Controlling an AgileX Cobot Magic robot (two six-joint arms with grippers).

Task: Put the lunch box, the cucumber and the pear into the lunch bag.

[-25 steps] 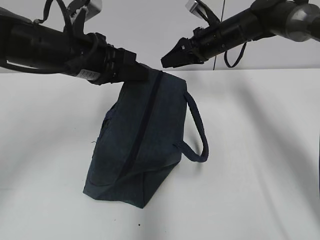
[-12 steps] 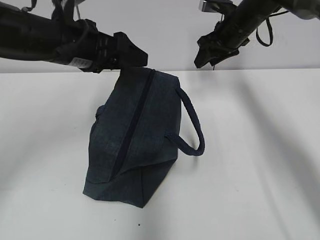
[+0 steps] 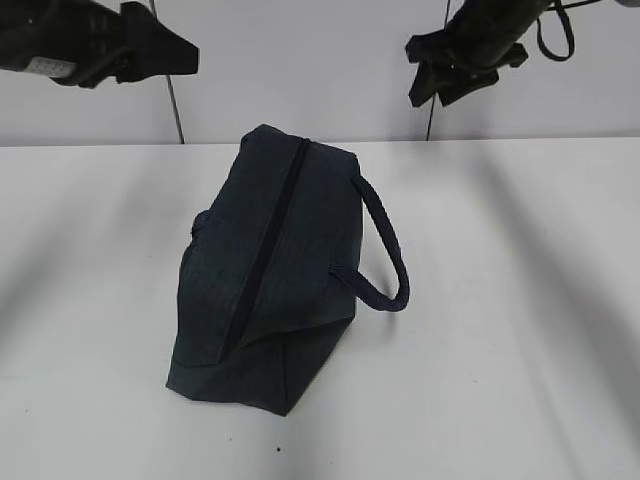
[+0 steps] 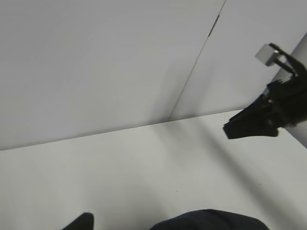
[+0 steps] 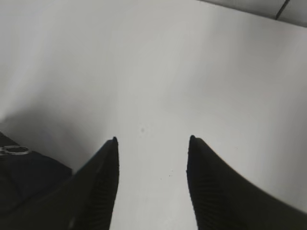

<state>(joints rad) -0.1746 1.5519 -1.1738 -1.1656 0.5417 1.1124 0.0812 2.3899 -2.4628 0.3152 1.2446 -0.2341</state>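
A dark navy lunch bag [image 3: 275, 280] sits zipped on the white tabletop [image 3: 520, 330], its strap handle [image 3: 385, 245] looping to the right. Above its far end, the left claw [image 3: 165, 50] hangs released at upper left, while the right claw [image 5: 152, 143], fingers parted and empty, hovers at upper right.

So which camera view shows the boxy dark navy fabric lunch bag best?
The exterior view: the whole boxy dark navy fabric lunch bag shows, with zipper line and looped strap. The left wrist view catches only a dark sliver at its bottom edge; the right wrist view shows one corner with the metal ring pull.
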